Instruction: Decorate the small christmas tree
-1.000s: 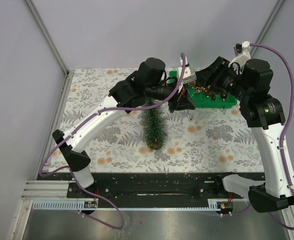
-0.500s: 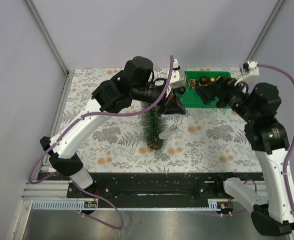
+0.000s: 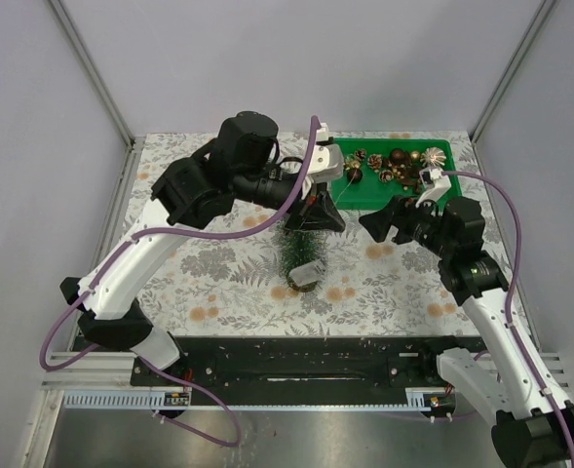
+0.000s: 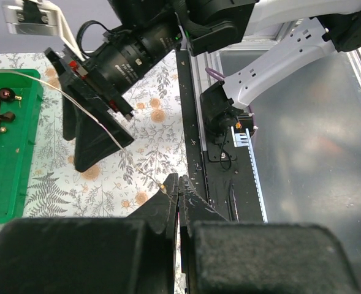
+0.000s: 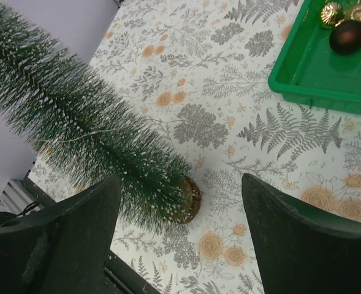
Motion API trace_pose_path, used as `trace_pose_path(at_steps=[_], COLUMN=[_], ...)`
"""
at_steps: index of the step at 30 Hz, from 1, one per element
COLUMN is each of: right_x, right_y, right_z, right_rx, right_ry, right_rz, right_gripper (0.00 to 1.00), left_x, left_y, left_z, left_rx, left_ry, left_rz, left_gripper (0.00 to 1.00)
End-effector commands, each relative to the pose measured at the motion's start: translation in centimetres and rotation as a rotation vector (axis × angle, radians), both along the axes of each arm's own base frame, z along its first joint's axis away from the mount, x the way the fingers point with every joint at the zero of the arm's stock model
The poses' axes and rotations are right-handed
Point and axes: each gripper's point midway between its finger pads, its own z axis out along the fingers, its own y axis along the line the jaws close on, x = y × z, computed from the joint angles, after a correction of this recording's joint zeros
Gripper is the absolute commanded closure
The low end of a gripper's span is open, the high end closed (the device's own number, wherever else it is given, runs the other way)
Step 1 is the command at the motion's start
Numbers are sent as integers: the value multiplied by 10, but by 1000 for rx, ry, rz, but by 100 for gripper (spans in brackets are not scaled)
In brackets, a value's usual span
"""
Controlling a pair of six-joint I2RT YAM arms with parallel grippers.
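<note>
The small christmas tree stands on its wood disc base on the floral cloth. It also shows in the right wrist view, with a thin wire lying across its bristles. My left gripper hovers near the tree's top. In the left wrist view the left gripper is shut on a thin wire with a tiny bead; the wire runs up and left. My right gripper is open and empty to the right of the tree, and it also shows in its own view. A small pale object sits against the tree's lower side.
A green tray of brown and gold ornaments stands at the back right; its corner shows in the right wrist view. The black base rail runs along the near edge. Grey walls close in the left, right and back.
My right gripper has drawn back from the green tray toward the near side, ending to the right of the tree. My left arm has swung left, its gripper coming from the right toward the tree's top.
</note>
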Motion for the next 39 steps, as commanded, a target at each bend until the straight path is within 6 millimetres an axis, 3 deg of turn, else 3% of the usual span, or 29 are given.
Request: trace_pose_path(at_steps=[1, 13, 26, 29, 35, 39], right_x=[20, 34, 79, 90, 94, 101], right_y=[1, 54, 56, 63, 95, 93], right_z=[25, -30, -51, -59, -59, -60], right_rx=[10, -56, -124, -123, -100, -118], right_ry=[-152, -259, -336, -313, -343, -348], right_rz=[-14, 110, -36, -40, 22, -38], right_gripper=[14, 16, 20, 25, 36, 48], left_x=[-15, -15, -18, -18, -20, -23], left_y=[12, 11, 15, 16, 20, 23], left_z=[27, 19, 25, 24, 26, 26], left_rx=[-70, -50, -61, -58, -62, -59], left_ry=[-56, -59, -71, -69, -75, -84], left_rz=[-54, -74, -67, -66, -64, -66], left_gripper=[100, 100, 100, 100, 100, 100])
